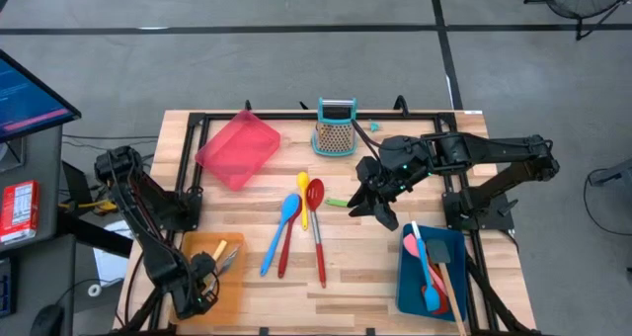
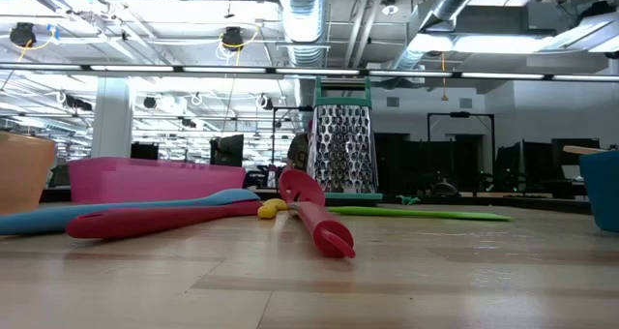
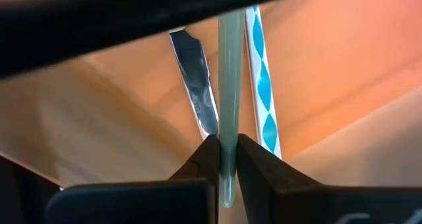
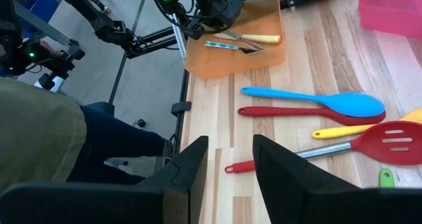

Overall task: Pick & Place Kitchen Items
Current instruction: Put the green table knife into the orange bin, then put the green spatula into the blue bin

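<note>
Wooden slats of the table (image 1: 346, 247) carry everything, with the grater (image 1: 335, 126) as landmark at the far edge. Nearest, the left gripper (image 3: 227, 159) sits down in the orange tray (image 1: 200, 252), far to the grater's near left, fingers pinched on a pale green handle (image 3: 229, 85) beside a silvery knife (image 3: 194, 85). Midway, blue spoon (image 1: 281, 229), red spoon (image 1: 287, 243), yellow spoon (image 1: 303, 195) and red slotted spatula (image 1: 317, 227) lie near the grater's front. The right gripper (image 1: 367, 206) hovers just right of them, fingers parted, empty.
</note>
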`<state>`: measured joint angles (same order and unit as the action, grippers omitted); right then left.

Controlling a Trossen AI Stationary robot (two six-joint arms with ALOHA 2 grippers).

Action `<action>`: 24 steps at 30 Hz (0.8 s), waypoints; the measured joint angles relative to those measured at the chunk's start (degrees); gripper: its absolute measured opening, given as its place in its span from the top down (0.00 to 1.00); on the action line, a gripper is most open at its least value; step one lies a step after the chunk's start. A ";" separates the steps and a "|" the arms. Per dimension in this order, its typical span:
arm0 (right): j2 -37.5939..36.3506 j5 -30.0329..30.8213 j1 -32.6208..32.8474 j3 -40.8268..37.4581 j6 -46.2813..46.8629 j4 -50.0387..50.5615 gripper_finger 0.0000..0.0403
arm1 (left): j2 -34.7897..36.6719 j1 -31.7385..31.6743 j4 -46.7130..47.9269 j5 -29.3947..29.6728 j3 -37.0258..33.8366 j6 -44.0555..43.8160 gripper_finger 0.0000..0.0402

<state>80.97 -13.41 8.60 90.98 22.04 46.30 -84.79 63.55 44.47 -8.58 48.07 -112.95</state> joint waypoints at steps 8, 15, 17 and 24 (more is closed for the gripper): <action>0.00 -0.02 0.00 0.00 -0.09 0.00 0.71 | 0.39 0.00 -0.99 1.26 0.00 0.85 0.80; 0.00 -0.01 -0.04 0.00 -0.09 0.00 0.71 | 6.49 0.00 -1.32 7.03 -0.02 2.26 0.61; 0.00 -0.01 -0.07 0.00 -0.09 0.00 0.71 | 9.41 0.00 -1.25 8.90 -0.02 3.09 0.56; 0.00 -0.02 -0.49 0.00 -0.03 0.00 0.71 | 21.28 0.00 -1.01 17.07 -0.02 3.43 0.51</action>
<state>80.97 -13.43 8.11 90.98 22.01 46.30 -63.51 63.55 43.46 8.49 48.05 -109.51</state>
